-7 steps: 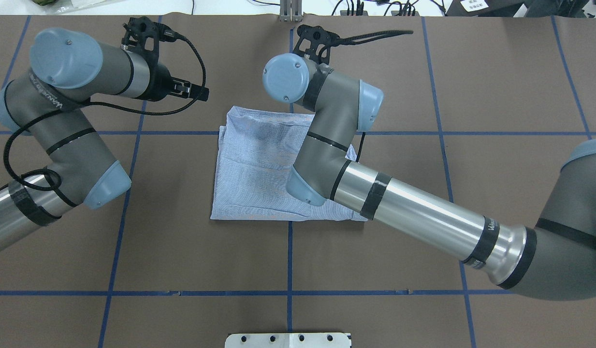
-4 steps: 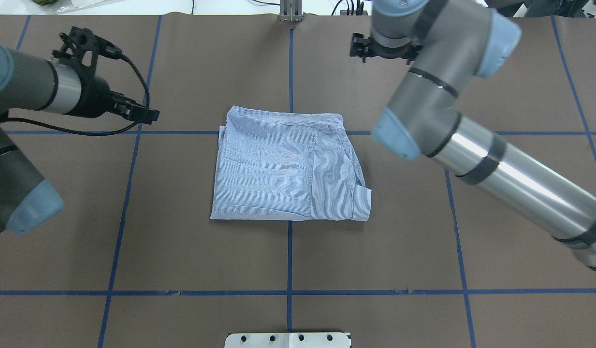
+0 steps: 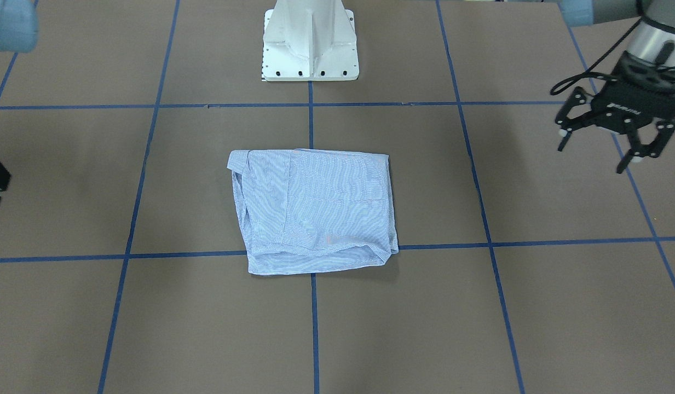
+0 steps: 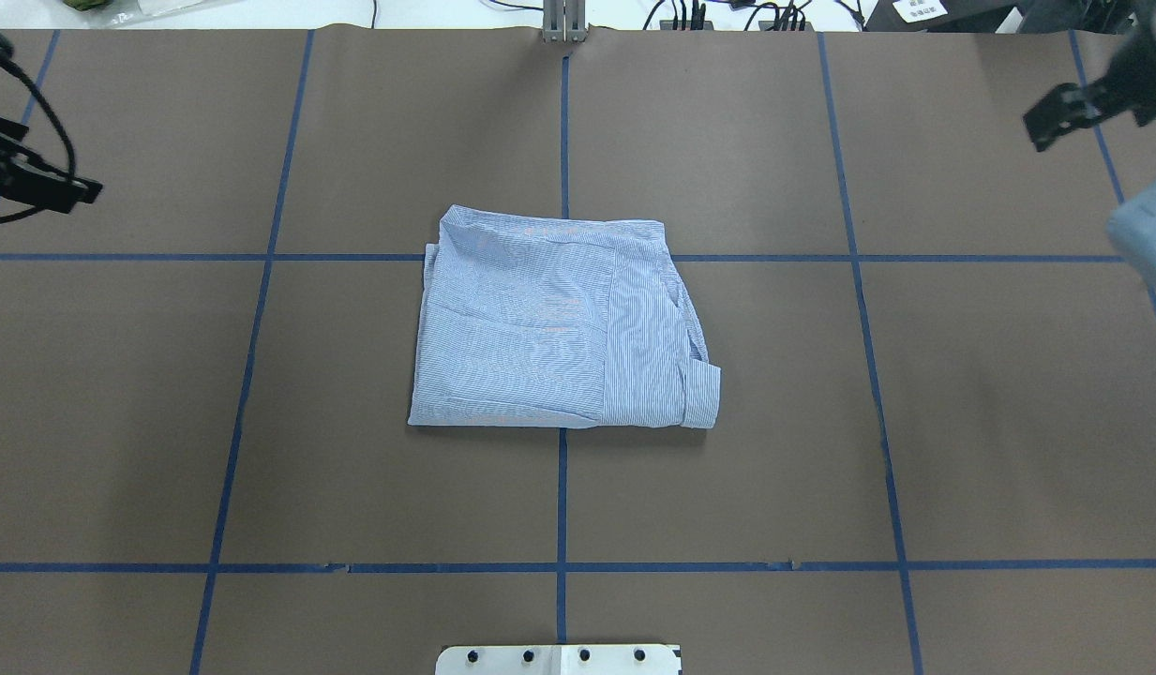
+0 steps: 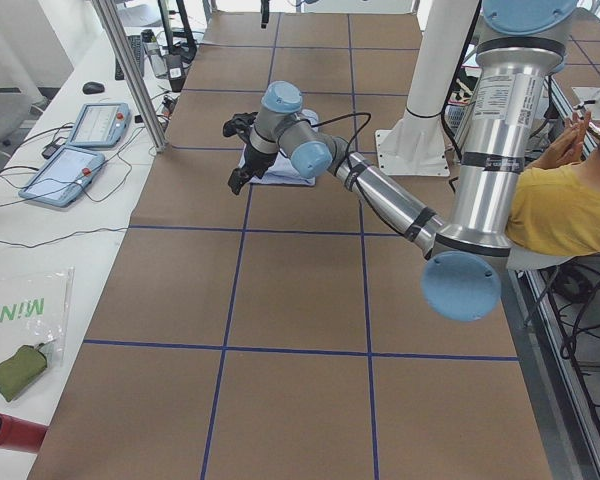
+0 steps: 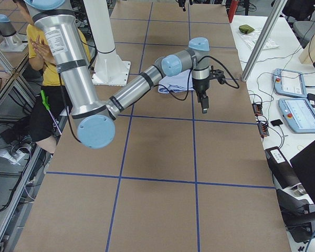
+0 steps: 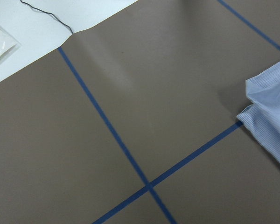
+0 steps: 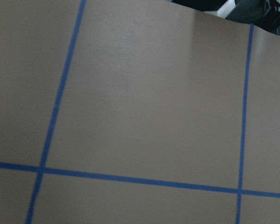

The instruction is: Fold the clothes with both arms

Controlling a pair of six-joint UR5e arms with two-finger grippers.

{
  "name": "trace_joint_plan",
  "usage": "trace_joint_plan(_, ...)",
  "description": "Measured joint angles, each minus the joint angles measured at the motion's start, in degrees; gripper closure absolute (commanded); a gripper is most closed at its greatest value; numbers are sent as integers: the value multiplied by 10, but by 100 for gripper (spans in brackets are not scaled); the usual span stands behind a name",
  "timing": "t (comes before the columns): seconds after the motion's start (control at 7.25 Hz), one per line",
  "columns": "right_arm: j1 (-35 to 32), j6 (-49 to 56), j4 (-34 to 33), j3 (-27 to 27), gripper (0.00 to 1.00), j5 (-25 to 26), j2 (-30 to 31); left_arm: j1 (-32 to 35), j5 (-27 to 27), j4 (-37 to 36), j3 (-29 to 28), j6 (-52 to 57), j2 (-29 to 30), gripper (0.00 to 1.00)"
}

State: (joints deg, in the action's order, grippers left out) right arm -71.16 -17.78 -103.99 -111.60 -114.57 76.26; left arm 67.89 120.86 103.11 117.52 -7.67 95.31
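Folded shirt mid-table, both grippers out wide.
You have the light blue, finely white-striped shirt (image 4: 559, 328) folded into a rough rectangle, lying flat on the brown, blue-taped table cover (image 4: 352, 469) straight out in front of the white pedestal base (image 3: 310, 41). The black two-finger left gripper (image 3: 595, 156) hangs well off to the base's left, fingers spread wide. The black right gripper (image 4: 1056, 117) is well off to the base's right; its fingers are spread wide too.

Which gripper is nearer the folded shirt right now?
Left, narrowly. The left gripper hangs off to the left of the shirt, toward the far edge; the right gripper is farther off to its right.
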Motion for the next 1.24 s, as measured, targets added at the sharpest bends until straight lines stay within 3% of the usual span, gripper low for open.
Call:
trace_joint_plan(0.28,-111,142,4,-11,0,-73,121,90,61,-2,0,43,-63,0)
trace_joint_plan(0.69,-222,188,45,-8,0,-171,274,147,74,-12,-2,109,-139,0)
trace_joint_plan(1.24,-246,189,73,27,0,-181,322,217,72,-166,-55,200,-159,0)
